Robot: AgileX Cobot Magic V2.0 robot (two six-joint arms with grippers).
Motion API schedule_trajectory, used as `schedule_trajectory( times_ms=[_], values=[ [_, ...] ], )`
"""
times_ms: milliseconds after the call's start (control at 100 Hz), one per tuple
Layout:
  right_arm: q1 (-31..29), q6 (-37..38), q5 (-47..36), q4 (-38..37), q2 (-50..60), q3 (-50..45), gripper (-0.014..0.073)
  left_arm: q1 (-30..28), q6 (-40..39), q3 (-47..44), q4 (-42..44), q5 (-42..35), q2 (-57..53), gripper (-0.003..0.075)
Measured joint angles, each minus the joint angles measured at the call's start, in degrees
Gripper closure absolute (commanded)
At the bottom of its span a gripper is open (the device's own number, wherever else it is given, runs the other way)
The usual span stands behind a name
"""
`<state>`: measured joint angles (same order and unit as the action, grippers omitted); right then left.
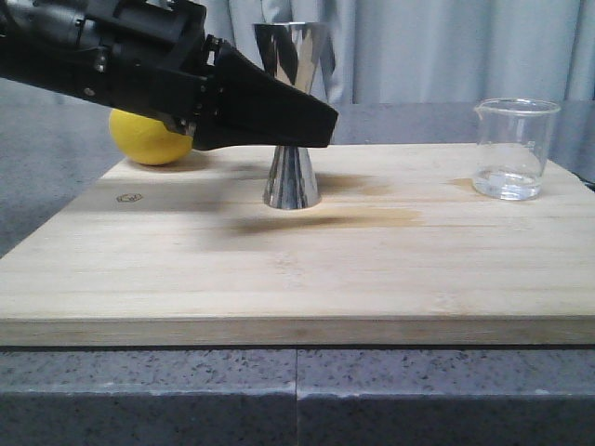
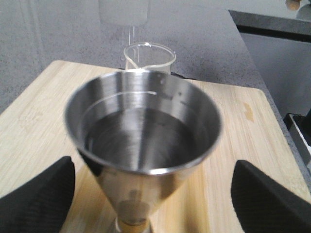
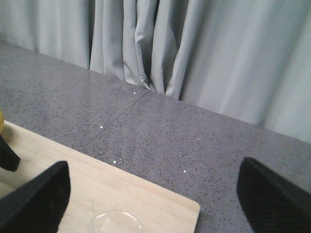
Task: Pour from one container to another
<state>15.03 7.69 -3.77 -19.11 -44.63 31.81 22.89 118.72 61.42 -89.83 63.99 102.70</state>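
Note:
The steel hourglass jigger (image 1: 292,177) stands upright mid-board; the near finger hides its waist. My left gripper (image 1: 318,126) reaches in from the upper left. In the left wrist view the gripper (image 2: 153,196) is open, and the jigger (image 2: 146,131) stands between its black fingers (image 2: 34,196) without touching them. The clear glass beaker (image 1: 514,149) stands at the board's right end, a little clear liquid in its bottom; it also shows behind the jigger (image 2: 148,57). My right gripper (image 3: 153,196) is open above the beaker's rim (image 3: 115,222), holding nothing.
A yellow lemon (image 1: 149,137) lies at the board's back left, partly behind the left arm. The wooden board (image 1: 297,269) rests on a grey speckled counter (image 3: 160,131). Grey curtains (image 3: 194,48) hang behind.

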Motion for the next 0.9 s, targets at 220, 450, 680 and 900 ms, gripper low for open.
schedule_trajectory(
  times_ms=[220,450,680,900],
  values=[
    [0.0,0.0,0.0,0.0,0.0,0.0,-0.0034,0.0,-6.9,0.0,6.3,-4.2,-3.4,0.0117],
    [0.0,0.0,1.3,0.0,0.0,0.2,-0.0034,0.0,-15.1,0.0,14.1,-8.6,-7.9,0.0117],
    [0.0,0.0,12.5,0.3,0.0,4.6,-0.0034,0.0,-25.9,0.0,23.4,-13.7,-13.1,0.012],
    [0.0,0.0,29.4,3.8,0.0,10.2,-0.0034,0.0,-42.7,0.0,38.7,-14.7,-19.6,0.012]
  ],
)
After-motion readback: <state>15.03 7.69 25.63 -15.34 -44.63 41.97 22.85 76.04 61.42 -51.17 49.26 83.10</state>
